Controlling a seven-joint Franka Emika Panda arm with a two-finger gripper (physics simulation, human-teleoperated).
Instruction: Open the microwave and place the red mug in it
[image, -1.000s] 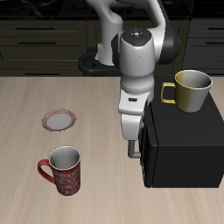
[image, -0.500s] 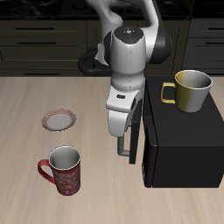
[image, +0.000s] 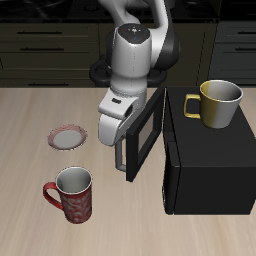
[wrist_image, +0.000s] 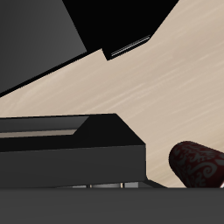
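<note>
The black microwave (image: 210, 165) stands on the table with its door (image: 146, 132) swung partly open. My gripper (image: 122, 156) is at the door's free edge, shut on the grey bar handle, and my hand hides most of the fingers. The red mug (image: 75, 194) stands upright on the table nearer the front edge, apart from the door, its loop handle pointing away from the microwave. In the wrist view the door's dark top edge (wrist_image: 70, 144) fills much of the frame, and the speckled red mug (wrist_image: 199, 164) shows beyond it.
A yellow mug (image: 218, 103) stands on top of the microwave. A small round plate with a red rim (image: 68, 137) lies on the table farther back than the red mug. Dark cabinets run behind the table.
The door has swung from shut to partly open, and my gripper has moved with its handle away from the microwave body. Neither mug has moved.
</note>
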